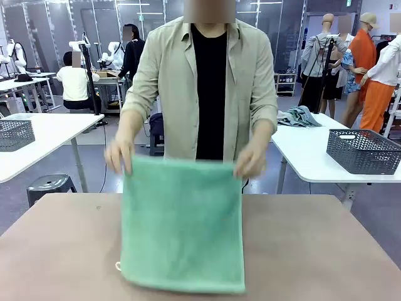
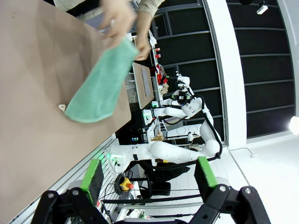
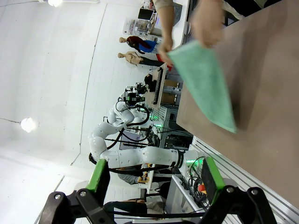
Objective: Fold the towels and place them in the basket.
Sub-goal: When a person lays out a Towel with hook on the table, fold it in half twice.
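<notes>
A mint-green rectangular terry-cloth towel (image 1: 182,226) hangs spread flat over the middle of the brown rectangular worktop (image 1: 313,251). Its upper edge is lifted above the worktop's far side. Its lower edge appears to rest on the worktop near the robot's side. A small white loop (image 1: 117,266) sticks out at the towel's lower corner, toward the worktop's left side. A person in a beige overshirt and black top (image 1: 207,88) stands behind the worktop's far edge and pinches the towel's two upper corners. The person's right hand (image 1: 119,157) has one corner and the person's left hand (image 1: 250,162) has the other; both hands are blurred. The left end effector (image 2: 149,179) hangs off to the side of the worktop, well apart from the towel. It is released, with its green pads (image 2: 96,172) spread wide and nothing between them. The right end effector (image 3: 154,179) hangs beyond the worktop's opposite side, also well apart from the towel. It too is released, with bare green pads (image 3: 210,170) standing wide and gripping nothing.
</notes>
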Tool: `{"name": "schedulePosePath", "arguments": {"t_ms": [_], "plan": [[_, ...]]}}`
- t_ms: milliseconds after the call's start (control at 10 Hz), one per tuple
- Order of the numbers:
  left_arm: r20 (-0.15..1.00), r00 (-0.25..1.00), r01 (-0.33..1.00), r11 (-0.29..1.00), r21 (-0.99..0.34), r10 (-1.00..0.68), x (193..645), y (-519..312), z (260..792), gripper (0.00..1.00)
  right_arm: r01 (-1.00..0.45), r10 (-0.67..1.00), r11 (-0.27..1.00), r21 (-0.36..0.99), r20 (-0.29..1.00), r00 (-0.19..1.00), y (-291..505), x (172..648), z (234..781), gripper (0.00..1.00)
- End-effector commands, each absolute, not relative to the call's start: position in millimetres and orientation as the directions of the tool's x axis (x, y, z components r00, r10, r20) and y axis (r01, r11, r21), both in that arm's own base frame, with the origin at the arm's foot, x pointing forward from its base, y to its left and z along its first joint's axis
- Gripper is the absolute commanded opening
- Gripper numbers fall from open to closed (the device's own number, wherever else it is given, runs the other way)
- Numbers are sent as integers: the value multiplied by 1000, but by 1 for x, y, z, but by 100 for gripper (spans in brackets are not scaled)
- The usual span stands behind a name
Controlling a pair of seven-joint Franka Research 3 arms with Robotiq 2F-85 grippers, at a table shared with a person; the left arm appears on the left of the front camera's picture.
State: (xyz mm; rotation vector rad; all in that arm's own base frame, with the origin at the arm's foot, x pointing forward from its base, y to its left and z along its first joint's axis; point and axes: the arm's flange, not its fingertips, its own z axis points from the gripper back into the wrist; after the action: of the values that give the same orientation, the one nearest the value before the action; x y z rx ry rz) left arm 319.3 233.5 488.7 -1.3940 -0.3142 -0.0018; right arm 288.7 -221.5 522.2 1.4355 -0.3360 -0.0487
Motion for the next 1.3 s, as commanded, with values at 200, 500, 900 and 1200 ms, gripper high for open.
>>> {"name": "schedulePosePath", "arguments": {"t_ms": [200,500,900,1200], "plan": [[223,958,189,184,-965,183,318,233,490,100,-170,-236,143,975,200,951,-222,288,523,100],[223,958,189,184,-965,183,318,233,490,100,-170,-236,143,975,200,951,-222,288,523,100],[223,958,189,184,-965,183,318,233,490,100,-170,-236,143,975,200,951,-222,288,523,100],[270,950,233,222,-947,156,318,232,497,100,-210,-183,181,961,242,953,-214,287,532,100]]}}
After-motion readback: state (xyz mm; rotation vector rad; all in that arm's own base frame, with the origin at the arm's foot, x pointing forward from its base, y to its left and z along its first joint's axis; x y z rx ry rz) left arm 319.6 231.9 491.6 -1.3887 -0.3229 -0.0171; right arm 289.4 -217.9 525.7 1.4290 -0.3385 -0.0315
